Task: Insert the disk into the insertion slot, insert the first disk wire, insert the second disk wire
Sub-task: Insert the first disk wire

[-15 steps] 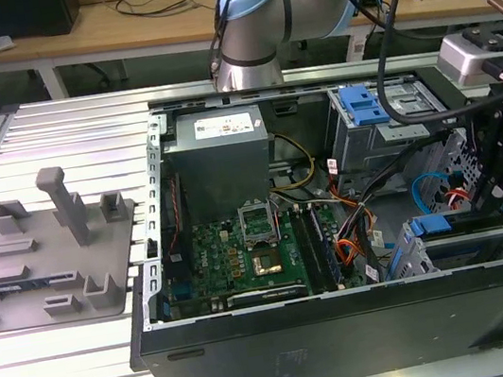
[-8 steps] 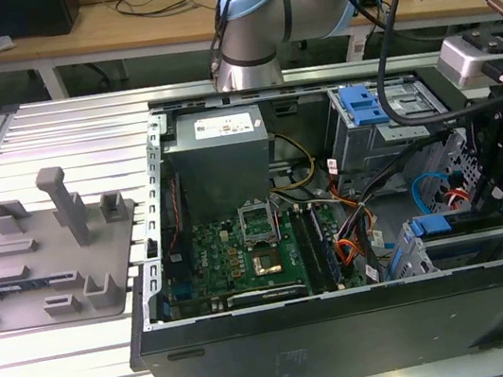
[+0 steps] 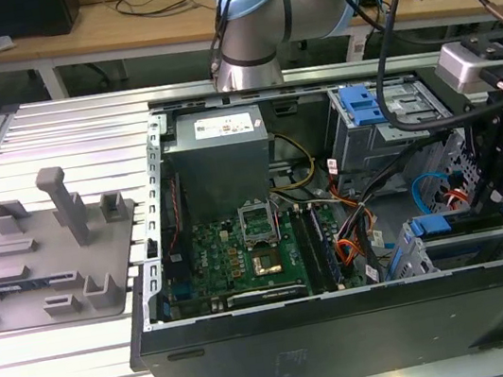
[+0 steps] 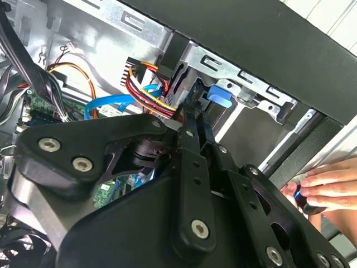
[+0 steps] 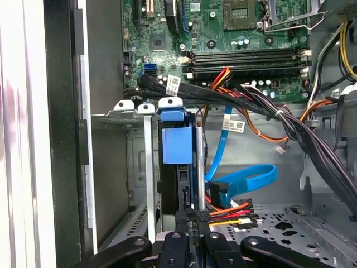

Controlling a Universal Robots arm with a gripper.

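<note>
The disk (image 5: 177, 146) already sits in the insertion slot (image 5: 149, 184), its bright blue plastic carrier standing between the slot's thin grey sheet-metal rails. The work in hand still looks like inserting the disk. In the first wrist view the claw (image 5: 191, 234) is at the slot's mouth, clenched, as far as I can judge, on the end of the disk in its carrier. The loose black power plugs' red, yellow and black leads (image 5: 231, 212) trail away from the slot.

Whether the disk is fully home I cannot tell. Seating it would call for squaring it with the rails and pushing straight along the slot.

A flat, glossy blue ribbon cable (image 5: 251, 177) loops just beside the slot, its plug end loose. A person's hand (image 4: 329, 187) rests outside the dark case wall (image 4: 268, 50) next to the slot. The green motherboard (image 5: 223, 33) lies beyond it.
</note>
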